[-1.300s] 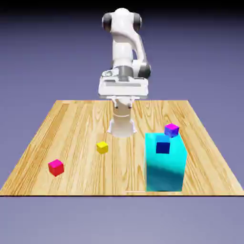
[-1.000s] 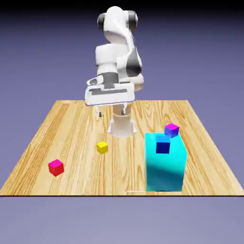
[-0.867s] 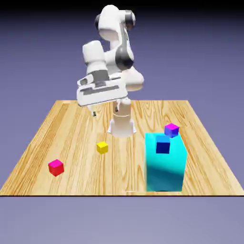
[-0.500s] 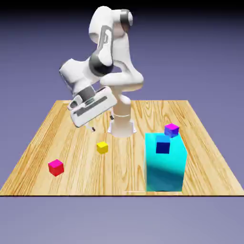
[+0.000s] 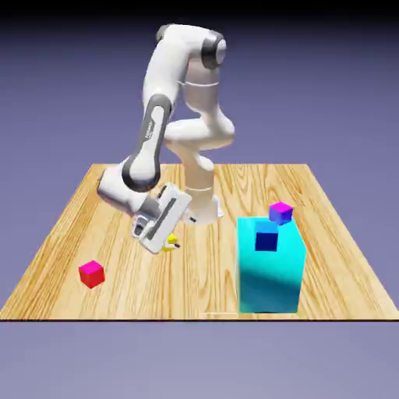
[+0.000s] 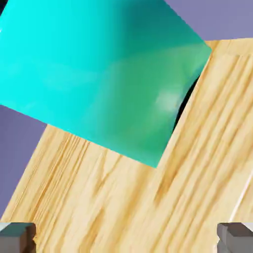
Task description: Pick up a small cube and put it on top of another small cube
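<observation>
Gripper point(image 5: 171, 243) tilted low over the bench point(image 5: 93, 226), spread as wide as it goes, clasping nothing; both grey fingertips point(image 6: 17, 236) far apart at the hand view's bottom edge with bare wood between. Small yellow cube point(image 5: 172, 238) right at the gripper in the exterior view, mostly hidden behind the hand; contact impossible to judge. Farther out, ahead of the gripper: tall cyan block point(image 6: 99, 74). Well off to the side: red-pink cube point(image 5: 91, 273).
</observation>
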### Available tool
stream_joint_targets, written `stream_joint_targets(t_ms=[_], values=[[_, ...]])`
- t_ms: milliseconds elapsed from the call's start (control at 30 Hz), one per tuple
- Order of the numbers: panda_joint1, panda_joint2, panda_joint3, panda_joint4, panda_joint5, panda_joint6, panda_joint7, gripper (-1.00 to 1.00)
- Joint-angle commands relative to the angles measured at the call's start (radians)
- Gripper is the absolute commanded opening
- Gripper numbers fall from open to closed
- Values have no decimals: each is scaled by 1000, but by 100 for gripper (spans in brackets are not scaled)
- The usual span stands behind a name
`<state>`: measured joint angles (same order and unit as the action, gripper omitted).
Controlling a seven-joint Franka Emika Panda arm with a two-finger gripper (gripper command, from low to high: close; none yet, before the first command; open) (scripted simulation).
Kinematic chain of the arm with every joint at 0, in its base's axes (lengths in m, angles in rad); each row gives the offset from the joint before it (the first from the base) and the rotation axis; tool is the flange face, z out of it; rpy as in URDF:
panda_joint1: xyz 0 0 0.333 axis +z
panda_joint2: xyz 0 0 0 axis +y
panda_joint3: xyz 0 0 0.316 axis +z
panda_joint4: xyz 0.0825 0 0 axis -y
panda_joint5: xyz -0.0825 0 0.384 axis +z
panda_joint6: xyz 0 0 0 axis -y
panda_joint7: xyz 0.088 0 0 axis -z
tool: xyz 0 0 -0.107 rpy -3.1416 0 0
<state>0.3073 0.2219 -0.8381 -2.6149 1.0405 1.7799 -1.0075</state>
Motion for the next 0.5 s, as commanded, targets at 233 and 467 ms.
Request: stream_joint_targets(t_ms=[233,467], values=[[22,230,-106,-58,190,-210,-348,0],[41,432,-199,-109,355,-395,-652,0]])
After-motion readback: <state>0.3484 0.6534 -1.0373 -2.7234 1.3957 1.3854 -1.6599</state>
